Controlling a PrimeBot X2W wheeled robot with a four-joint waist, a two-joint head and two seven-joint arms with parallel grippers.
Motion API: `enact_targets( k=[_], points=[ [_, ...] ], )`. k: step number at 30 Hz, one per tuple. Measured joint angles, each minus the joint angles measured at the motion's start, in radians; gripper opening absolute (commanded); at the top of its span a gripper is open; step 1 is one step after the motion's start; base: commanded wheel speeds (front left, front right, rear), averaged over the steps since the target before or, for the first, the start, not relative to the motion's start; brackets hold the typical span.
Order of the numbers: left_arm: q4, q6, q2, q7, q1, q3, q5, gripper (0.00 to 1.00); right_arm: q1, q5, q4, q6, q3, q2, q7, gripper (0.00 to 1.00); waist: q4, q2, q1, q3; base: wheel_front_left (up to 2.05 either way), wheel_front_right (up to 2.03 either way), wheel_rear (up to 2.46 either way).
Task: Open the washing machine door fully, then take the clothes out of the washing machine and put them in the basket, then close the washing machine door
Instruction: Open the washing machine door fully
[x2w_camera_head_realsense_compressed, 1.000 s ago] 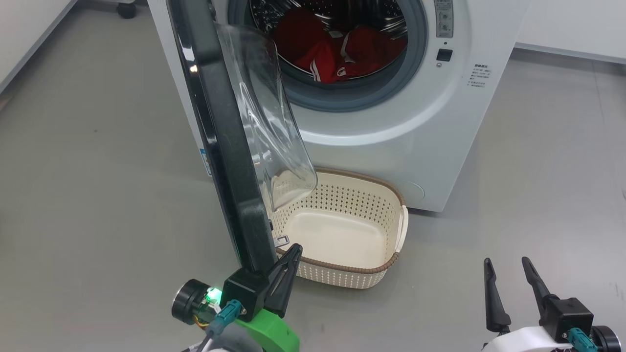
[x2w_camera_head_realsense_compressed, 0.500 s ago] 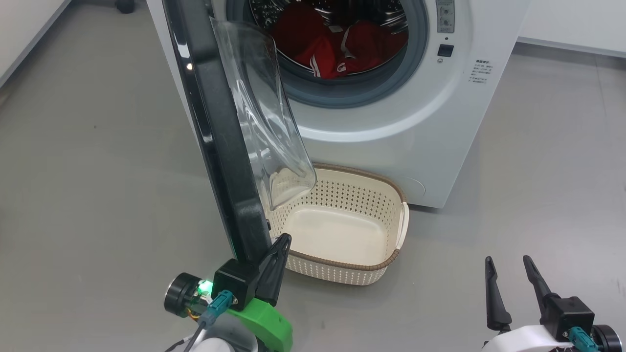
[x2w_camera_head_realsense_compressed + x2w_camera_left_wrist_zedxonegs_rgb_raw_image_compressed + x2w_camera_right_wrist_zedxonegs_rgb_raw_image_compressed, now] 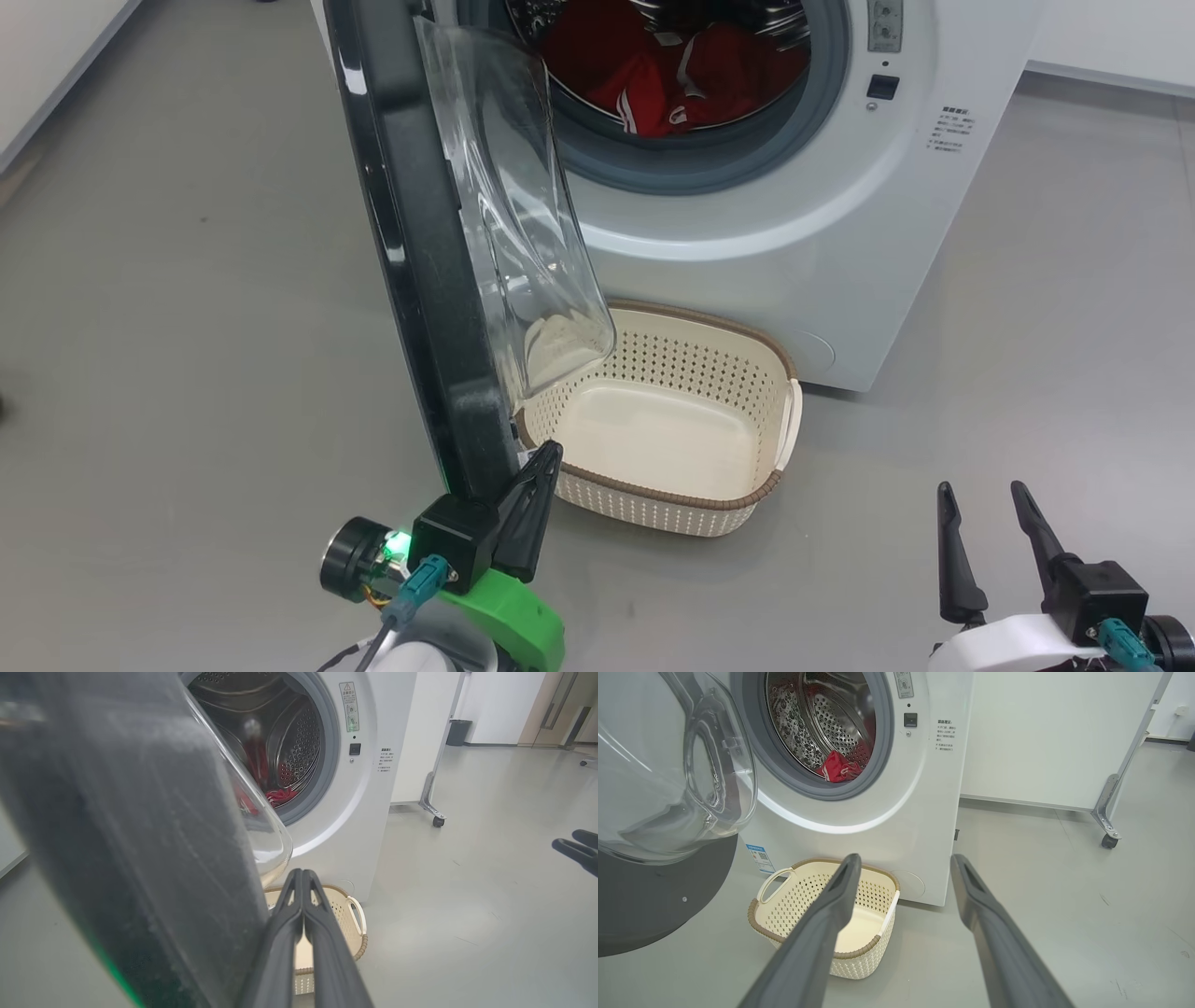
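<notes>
1. Laundry, the red clothes (image 3: 691, 79) with white stripes, lies bunched in the bottom of the steel drum of the washing machine (image 3: 794, 271), behind the grey rubber seal.
2. The washing machine door (image 3: 420, 252) stands swung out on its left-hand hinge, nearly edge-on to the head view. Its glossy black rim runs from the top of that view down toward the left gripper. Its clear glass bowl (image 3: 523, 205) bulges toward the machine and, in that view, overlaps the basket's left end.
3. The basket (image 3: 686, 509) sits on the grey floor (image 3: 187, 280) just in front of the machine, under the drum opening. Its cream bottom is bare, and a pale side handle faces right.
4. The left gripper (image 3: 546, 457) is clenched, its two dark fingers pressed flat together with nothing between them. It sits at the lowest part of the door's rim, fingers pointing up along the rim's inner side, near the basket's near left corner. Whether the fingers touch the rim I cannot tell.
5. The right gripper (image 3: 980, 487) is released, with its fingers spread wide and grasping nothing. It hangs low on the right over bare floor, well apart from both basket and door. In its own wrist view the left finger crosses the basket and the machine's lower front.
6. A blue sticker (image 3: 760, 856) sits low on the machine's front, left of the basket.
7. A white panel on a castered leg (image 3: 1108, 840) stands to the machine's right.
</notes>
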Motion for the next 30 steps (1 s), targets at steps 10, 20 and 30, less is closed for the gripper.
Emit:
enact_targets(
  k=[10, 20, 30],
  points=[
    [0.005, 0.01, -0.001, -0.021, 0.004, 0.011, 0.008, 0.0, 0.0, -0.007, -0.001, 0.003, -0.015, -0.002, 0.0, 1.0, 0.04, 0.0, 0.0, 0.01, 0.0, 0.0, 0.0],
    [-0.003, 0.015, 0.001, -0.052, 0.023, 0.058, 0.018, 0.0, 0.0, -0.017, -0.001, 0.009, -0.026, -0.01, 0.0, 1.0, 0.093, 0.0, 0.0, 0.011, 0.0, 0.0, 0.0],
    [-0.008, 0.023, 0.035, -0.061, 0.058, 0.152, 0.031, 0.0, 0.0, -0.027, 0.0, 0.023, -0.017, -0.01, 0.0, 1.0, 0.12, 0.0, 0.0, 0.01, 0.0, 0.0, 0.0]
  ],
)
